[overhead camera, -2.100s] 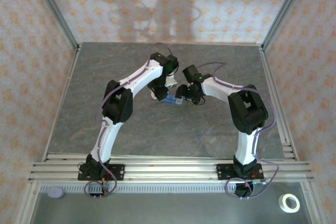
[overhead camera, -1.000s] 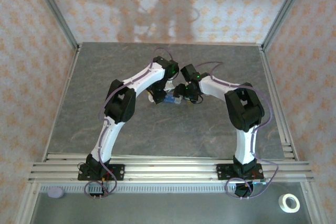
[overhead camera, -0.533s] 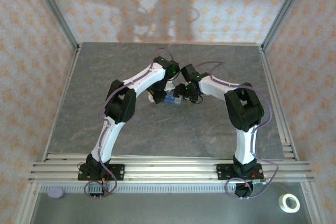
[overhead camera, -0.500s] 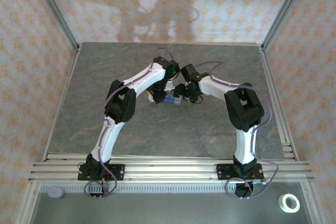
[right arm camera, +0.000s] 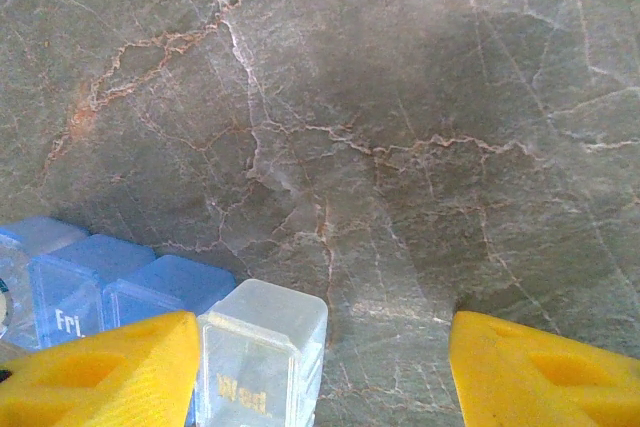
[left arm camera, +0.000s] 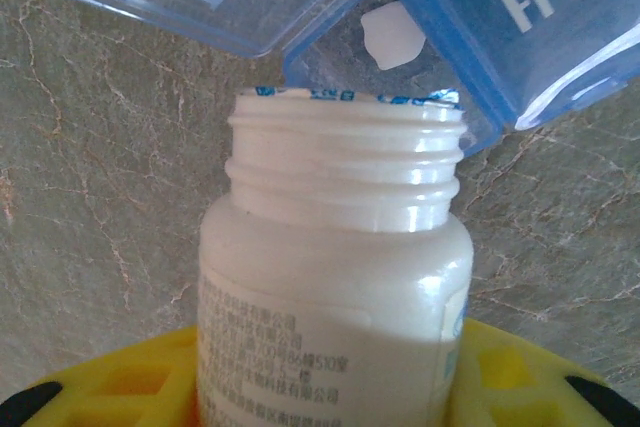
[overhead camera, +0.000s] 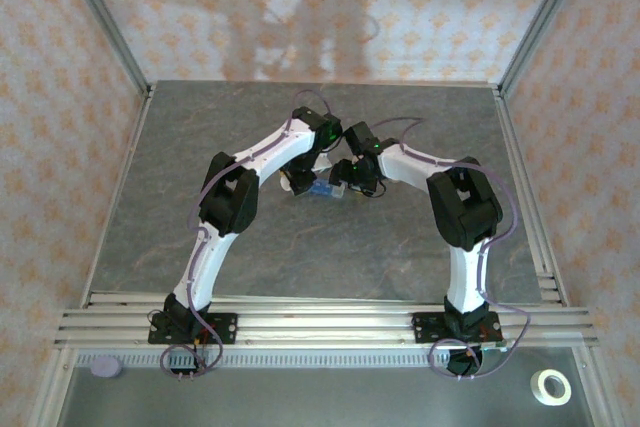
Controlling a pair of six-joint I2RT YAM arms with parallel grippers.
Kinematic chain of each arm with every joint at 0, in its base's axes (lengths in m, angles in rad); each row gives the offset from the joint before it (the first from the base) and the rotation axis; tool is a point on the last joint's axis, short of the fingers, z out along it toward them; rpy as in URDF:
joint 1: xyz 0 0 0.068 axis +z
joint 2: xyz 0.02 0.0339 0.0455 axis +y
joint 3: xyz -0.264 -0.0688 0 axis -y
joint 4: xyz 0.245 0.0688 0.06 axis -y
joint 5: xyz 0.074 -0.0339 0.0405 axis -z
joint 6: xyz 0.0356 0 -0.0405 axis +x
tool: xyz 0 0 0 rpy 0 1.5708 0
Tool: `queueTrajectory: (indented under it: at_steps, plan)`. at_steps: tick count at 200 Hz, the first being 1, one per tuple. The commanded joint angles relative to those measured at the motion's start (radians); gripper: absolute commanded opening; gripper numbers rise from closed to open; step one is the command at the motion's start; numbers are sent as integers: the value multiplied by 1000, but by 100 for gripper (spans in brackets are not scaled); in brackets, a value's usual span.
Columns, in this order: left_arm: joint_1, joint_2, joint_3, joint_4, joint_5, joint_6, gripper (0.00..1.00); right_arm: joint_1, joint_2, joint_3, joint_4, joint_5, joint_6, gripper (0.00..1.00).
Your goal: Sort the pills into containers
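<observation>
The left pincer pinches a white bottle, its open mouth at the blue containers in the middle of the surface. One white pill lies in an open compartment. The right pincer stands spread, one finger just beside the containers.

1. Left arm: white links, black joints, purple cable looping alongside.
2. Right arm: same white, black, purple.
3. Fingers: yellow, with recessed hollows.
4. Black bolted bases toward 6 o'clock, one per arm.
</observation>
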Motion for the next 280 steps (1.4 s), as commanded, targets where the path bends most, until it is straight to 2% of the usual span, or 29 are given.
queueTrajectory:
  at_steps: [1, 79, 147, 280]
  plan:
    - [3, -34, 18, -32, -30, -4, 0, 5, 21, 17, -22, 17, 4, 67]
    - [14, -51, -2, -2, 39, -11, 0, 5, 18, 14, -26, 21, 4, 67]
    - [46, -128, -100, 81, 123, -27, 0, 5, 21, 29, -30, 21, 5, 67]
    - [62, -198, -208, 173, 190, -41, 0, 5, -5, 42, -53, 16, -5, 67]
